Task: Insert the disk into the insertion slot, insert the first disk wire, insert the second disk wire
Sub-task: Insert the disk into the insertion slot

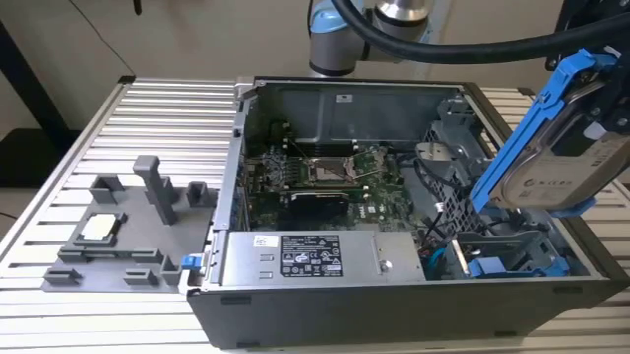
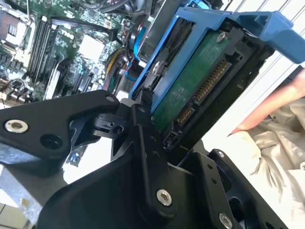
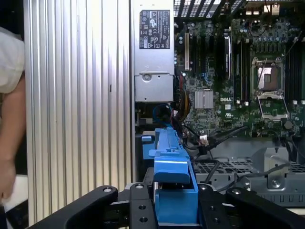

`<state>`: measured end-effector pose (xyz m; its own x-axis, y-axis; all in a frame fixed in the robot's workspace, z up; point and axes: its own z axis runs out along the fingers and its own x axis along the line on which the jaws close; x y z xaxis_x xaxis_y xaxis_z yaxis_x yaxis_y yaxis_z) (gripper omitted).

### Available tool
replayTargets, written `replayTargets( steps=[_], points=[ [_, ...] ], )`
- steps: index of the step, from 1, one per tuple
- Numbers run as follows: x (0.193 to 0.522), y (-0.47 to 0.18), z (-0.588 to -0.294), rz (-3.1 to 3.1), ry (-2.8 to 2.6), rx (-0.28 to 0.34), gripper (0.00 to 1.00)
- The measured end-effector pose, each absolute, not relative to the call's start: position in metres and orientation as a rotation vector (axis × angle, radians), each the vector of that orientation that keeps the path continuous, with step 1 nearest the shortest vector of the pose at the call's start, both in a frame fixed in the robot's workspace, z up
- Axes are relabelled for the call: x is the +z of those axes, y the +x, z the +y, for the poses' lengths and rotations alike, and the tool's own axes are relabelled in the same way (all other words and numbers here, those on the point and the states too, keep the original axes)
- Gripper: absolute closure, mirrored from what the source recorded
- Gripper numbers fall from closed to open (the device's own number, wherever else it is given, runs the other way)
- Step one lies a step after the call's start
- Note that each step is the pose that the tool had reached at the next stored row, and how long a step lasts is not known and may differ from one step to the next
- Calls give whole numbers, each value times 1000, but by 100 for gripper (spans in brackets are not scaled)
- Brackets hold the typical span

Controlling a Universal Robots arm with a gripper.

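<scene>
Blue-framed disk (image 1: 556, 158) hangs tilted at upper right, clamped in my pincer (image 3: 175, 198), above the insertion slot (image 1: 507, 251) at lower right. I judge: level and square it before lowering.

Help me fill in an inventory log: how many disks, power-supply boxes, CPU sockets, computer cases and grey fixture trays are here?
disk, held in the claw: 1
power-supply box: 1
CPU socket: 1
computer case: 1
grey fixture tray: 1
Total: 5

Plastic-framed metal disk (image 1: 563, 173), ribbed metal table (image 1: 167, 110)
</scene>
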<state>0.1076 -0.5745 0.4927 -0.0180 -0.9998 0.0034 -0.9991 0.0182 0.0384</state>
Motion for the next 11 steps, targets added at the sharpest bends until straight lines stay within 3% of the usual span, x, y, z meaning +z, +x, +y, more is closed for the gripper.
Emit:
replayTargets(
  steps=[11],
  points=[
    [481,108,-575,-2225,2185,-40,67]
  ],
)
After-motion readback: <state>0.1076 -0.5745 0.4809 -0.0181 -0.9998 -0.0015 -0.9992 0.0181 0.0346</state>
